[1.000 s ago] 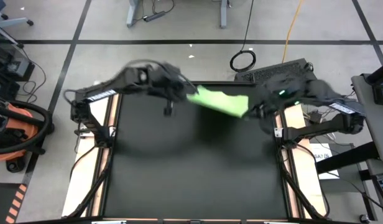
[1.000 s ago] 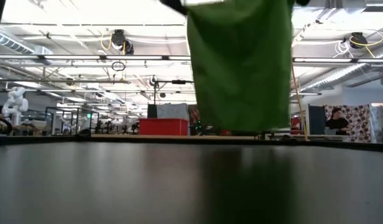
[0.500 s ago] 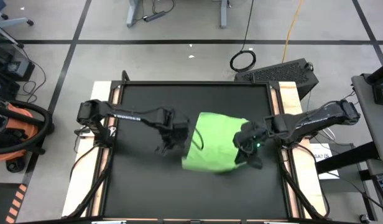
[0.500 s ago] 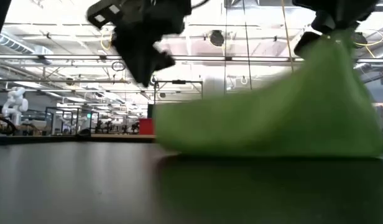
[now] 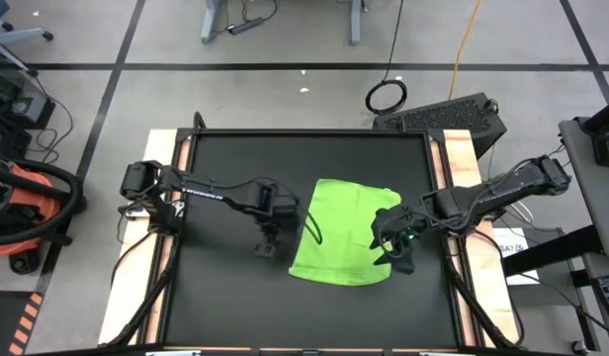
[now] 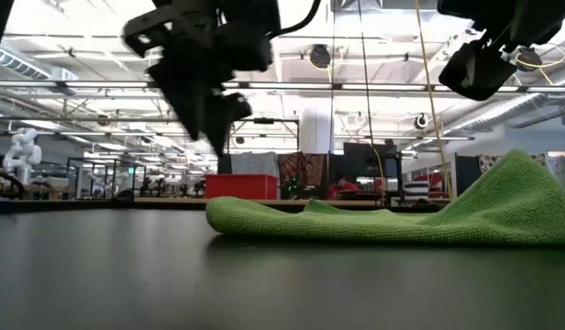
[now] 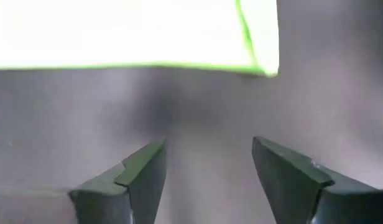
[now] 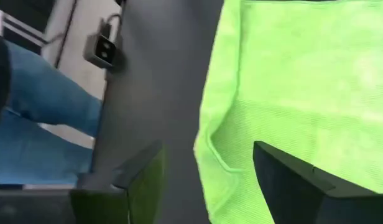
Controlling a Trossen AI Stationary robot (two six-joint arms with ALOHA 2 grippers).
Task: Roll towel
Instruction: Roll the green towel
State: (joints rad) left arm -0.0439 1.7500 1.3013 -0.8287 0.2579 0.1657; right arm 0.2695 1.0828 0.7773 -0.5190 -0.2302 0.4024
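Observation:
The lime-green towel (image 5: 342, 232) lies spread out on the black mat (image 5: 225, 297), right of its middle. In the low view the towel (image 6: 383, 223) lies flat, with a low hump at its right end (image 6: 526, 183). My left gripper (image 5: 267, 240) is open just off the towel's left edge, above the mat; the left wrist view shows the towel (image 7: 135, 31) ahead of my open left gripper (image 7: 207, 171). My right gripper (image 5: 394, 247) is open at the towel's right edge. In the low view it hangs clear above the hump (image 6: 480, 64). The right wrist view shows the towel's edge (image 8: 210, 143) below my open right gripper (image 8: 207, 177).
The mat covers most of the table; bare wood strips (image 5: 168, 168) run along its left and right sides. A person's leg in blue jeans (image 8: 36, 118) stands beside the table. A small dark camera (image 8: 103, 53) sits at the table's edge.
Both grippers have come from the table's far edge toward the near side and down, carrying the towel, which hung between them. The towel has been laid out flat on the mat. The left gripper let go first, then the right, whose lifted corner has dropped.

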